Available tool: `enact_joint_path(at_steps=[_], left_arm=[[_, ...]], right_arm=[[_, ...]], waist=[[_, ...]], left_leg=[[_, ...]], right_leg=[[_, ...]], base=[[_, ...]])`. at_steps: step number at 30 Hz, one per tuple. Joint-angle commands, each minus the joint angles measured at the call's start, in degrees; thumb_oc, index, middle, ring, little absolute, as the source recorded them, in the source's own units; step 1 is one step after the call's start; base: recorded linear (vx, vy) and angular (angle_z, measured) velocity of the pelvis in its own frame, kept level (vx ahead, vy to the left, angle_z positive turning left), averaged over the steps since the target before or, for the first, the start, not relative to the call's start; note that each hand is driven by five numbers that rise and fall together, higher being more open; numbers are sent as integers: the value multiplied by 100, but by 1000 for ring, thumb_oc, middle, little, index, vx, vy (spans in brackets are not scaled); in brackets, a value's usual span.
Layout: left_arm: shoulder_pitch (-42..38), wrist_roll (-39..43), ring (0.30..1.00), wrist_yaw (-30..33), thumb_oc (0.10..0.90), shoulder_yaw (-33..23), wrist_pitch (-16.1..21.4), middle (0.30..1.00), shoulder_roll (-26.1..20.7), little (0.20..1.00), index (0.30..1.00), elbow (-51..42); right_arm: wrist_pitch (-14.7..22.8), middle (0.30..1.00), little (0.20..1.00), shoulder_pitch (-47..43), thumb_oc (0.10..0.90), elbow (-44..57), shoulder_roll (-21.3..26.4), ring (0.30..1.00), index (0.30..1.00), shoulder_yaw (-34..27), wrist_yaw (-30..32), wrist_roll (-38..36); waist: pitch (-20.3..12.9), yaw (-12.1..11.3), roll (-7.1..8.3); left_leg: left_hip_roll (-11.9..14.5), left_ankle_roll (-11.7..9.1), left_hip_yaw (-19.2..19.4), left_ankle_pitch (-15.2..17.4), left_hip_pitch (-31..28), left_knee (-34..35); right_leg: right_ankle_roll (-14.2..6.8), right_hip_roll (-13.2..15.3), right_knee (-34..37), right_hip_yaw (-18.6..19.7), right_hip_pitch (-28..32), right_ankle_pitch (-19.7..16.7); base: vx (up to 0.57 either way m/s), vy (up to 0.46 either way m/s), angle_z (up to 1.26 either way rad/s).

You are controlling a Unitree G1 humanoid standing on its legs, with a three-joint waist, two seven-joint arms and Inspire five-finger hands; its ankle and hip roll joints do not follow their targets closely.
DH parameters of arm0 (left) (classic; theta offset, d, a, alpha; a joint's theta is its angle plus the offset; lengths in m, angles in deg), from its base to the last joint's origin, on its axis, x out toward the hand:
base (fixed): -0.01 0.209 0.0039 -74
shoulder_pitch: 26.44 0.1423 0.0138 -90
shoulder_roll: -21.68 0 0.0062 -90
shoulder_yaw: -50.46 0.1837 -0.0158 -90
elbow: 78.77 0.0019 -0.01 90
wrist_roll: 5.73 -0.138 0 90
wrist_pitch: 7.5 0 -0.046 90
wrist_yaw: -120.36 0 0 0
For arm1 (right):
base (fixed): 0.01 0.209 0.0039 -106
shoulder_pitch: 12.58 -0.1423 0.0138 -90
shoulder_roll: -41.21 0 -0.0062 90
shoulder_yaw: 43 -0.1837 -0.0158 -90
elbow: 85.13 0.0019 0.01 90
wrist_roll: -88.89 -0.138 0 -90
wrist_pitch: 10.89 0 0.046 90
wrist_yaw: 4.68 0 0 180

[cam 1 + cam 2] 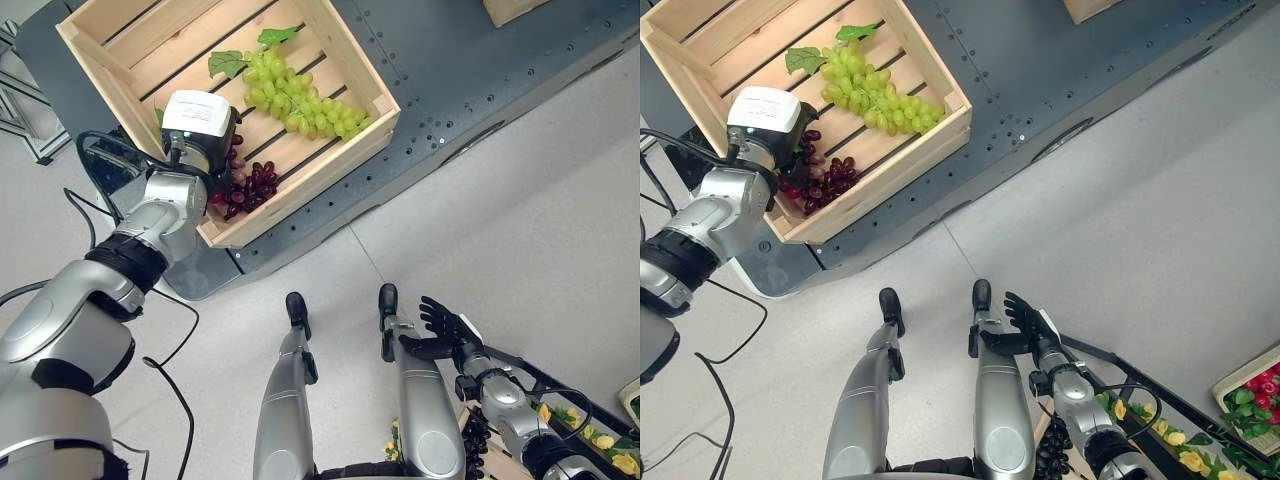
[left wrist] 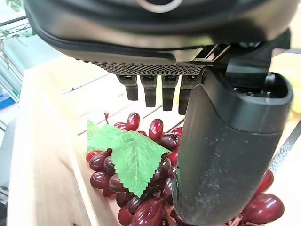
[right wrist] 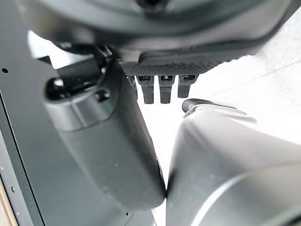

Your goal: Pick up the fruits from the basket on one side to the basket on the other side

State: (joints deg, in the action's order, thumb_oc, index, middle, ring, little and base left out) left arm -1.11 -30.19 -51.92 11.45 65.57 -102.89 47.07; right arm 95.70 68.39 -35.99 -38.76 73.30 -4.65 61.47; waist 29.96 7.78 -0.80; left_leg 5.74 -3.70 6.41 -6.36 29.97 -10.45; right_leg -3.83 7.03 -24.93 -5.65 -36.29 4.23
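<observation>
Because the task moves fruit from one basket to the other, we find the left hand [image 2: 221, 155] lowered into the wooden crate [image 1: 345, 65] that serves as the basket on the robot's left. The hand sits directly over the red grapes [image 1: 248, 187], which lie in the near corner of the crate against its front wall. In the left wrist view, the fingers [image 2: 150, 87] point straight out above the bunch and the thumb [image 2: 225, 141] hangs in front of it; we see nothing clamped between them, so we read the hand as wide and not yet gripping. A green leaf [image 2: 129, 157] lies on top of the red bunch.

The green grapes [image 1: 295, 98] rest further back in the same crate, apart from the red bunch and untouched. Their position along the slats suggests they were set down as a separate item to be collected later.

The right hand [image 1: 440, 330] hangs low at the robot's right side, over the floor, with relaxed, spread fingers and nothing in it. We judge it idle, held clear until needed.

A second container with red fruit [image 1: 1258, 388] shows at the far right edge; we cannot tell whether it is the target basket. We judge the current step as the approach to grasp the red grapes.
</observation>
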Motion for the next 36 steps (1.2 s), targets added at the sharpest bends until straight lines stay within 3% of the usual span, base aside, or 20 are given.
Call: enact_joint_path(at_steps=[1,8,12,22,28,36], left_arm=[[-224,55,900,286,800,-869,55,900,-659,900,900,-480],[-122,173,900,-87,800,-979,100,900,-721,900,900,-641],[-202,281,900,-817,800,-847,56,900,-709,900,900,-665],[-480,545,900,-1905,800,-515,-109,900,-492,900,900,-391],[-699,432,900,-1961,800,-412,-156,900,-489,900,900,-197],[-863,-265,900,-2764,800,-186,-52,900,-481,900,900,191]], right_arm=[[145,900,900,606,800,401,99,900,900,-112,203,176],[67,900,900,670,800,495,99,900,900,-146,216,236],[67,900,900,673,800,491,120,900,900,-168,171,263],[71,900,900,585,800,356,108,900,900,-109,113,244],[30,900,900,582,800,354,125,900,900,-63,114,233],[-36,900,900,520,800,330,213,900,900,-68,33,185]], waist=[[-16,81,31],[-16,74,14],[-16,93,-1],[-16,145,5],[-16,172,0],[-16,203,-37]], left_leg=[[-169,205,49,111,286,-609],[-166,203,75,131,235,-590],[-171,215,99,127,238,-575],[-131,204,139,80,229,-526],[-116,194,166,64,170,-496],[-114,189,167,42,178,-544]], right_leg=[[109,-86,1530,58,727,-1017],[105,-90,1562,60,781,-1010],[97,-88,1538,62,748,-1015],[79,-74,1567,50,751,-1050],[83,-70,1616,50,810,-1060],[100,-57,1551,40,791,-1030]], base=[[0,0,0],[0,0,0],[0,0,0],[0,0,0],[0,0,0],[0,0,0]])
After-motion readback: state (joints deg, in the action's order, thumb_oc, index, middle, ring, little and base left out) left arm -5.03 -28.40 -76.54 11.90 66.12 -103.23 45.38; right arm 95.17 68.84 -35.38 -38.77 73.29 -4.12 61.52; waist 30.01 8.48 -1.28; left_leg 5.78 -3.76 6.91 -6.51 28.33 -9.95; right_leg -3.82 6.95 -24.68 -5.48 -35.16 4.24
